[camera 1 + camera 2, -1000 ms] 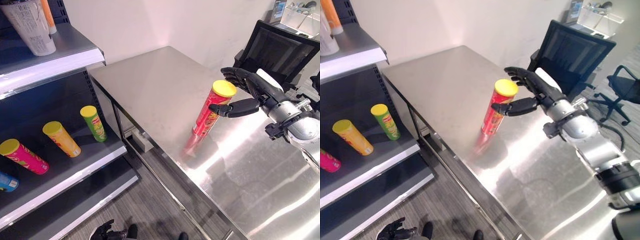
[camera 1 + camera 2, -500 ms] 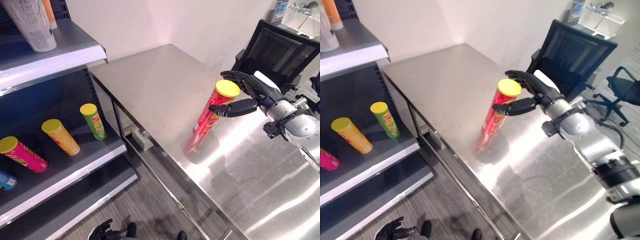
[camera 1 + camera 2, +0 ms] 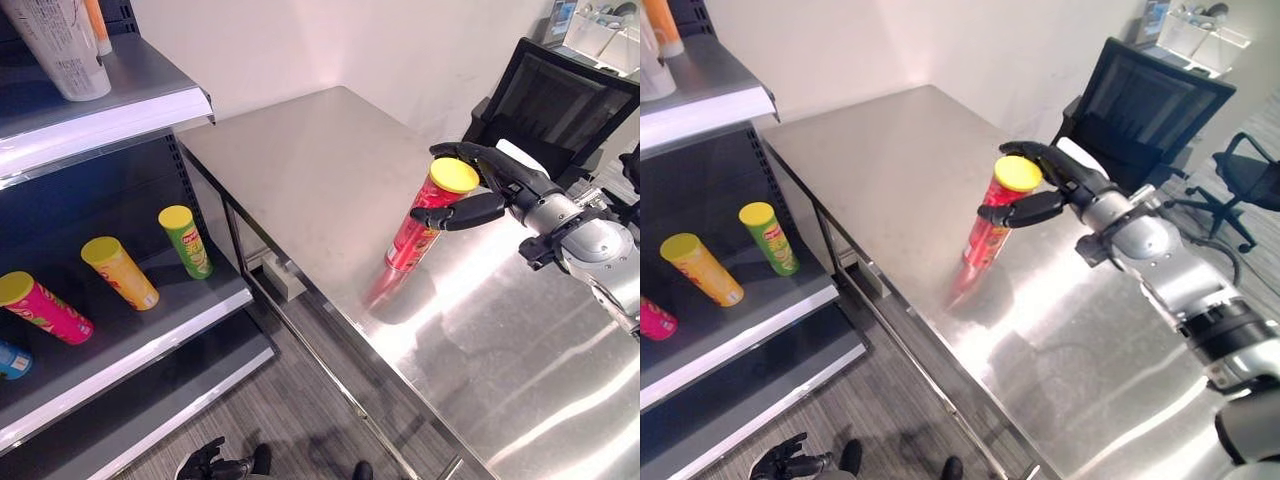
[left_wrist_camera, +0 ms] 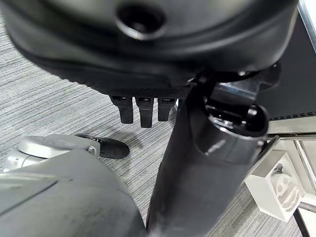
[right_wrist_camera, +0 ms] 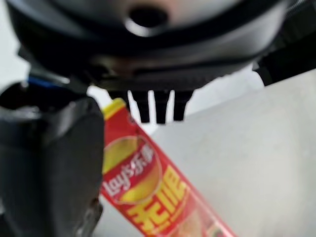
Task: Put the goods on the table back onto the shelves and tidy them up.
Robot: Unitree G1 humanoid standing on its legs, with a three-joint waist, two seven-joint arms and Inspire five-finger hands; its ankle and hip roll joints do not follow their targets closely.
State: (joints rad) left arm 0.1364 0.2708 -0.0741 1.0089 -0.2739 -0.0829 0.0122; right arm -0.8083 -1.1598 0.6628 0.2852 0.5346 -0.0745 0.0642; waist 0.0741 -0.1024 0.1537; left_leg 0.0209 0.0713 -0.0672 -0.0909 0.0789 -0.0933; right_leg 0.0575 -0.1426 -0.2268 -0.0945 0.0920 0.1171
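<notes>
Left eye view: a red chip can (image 3: 418, 228) with a yellow lid stands on the steel desk (image 3: 330, 170), leaning a little, close to the desk's front edge. The right robot hand (image 3: 487, 190) has come in from the right and sits at the can's top end, thumb stretched along the near side just under the lid, fingers arched over the far side of the lid. From the right wrist view the can (image 5: 148, 182) lies between thumb and fingers, but the fingers look more straight than curled, and I can't honestly say whether they press on it yet, so the grasp looks unclosed to me.

Left of the desk is a dark shelf unit (image 3: 150, 320). On its middle shelf stand a green can (image 3: 186, 241), an orange-yellow can (image 3: 120, 273) and a pink can (image 3: 44, 309), all with yellow lids, side by side but apart, and a blue can (image 3: 14, 359) at the view's edge. The upper shelf holds a tall white package (image 3: 58, 45) with an orange one (image 3: 97, 26) behind it.

A black office chair (image 3: 545, 100) stands behind the desk's far corner.

The left robot hand (image 3: 207, 463) hangs low over the grey floor (image 3: 300, 410), its fingers relaxed and holding nothing
</notes>
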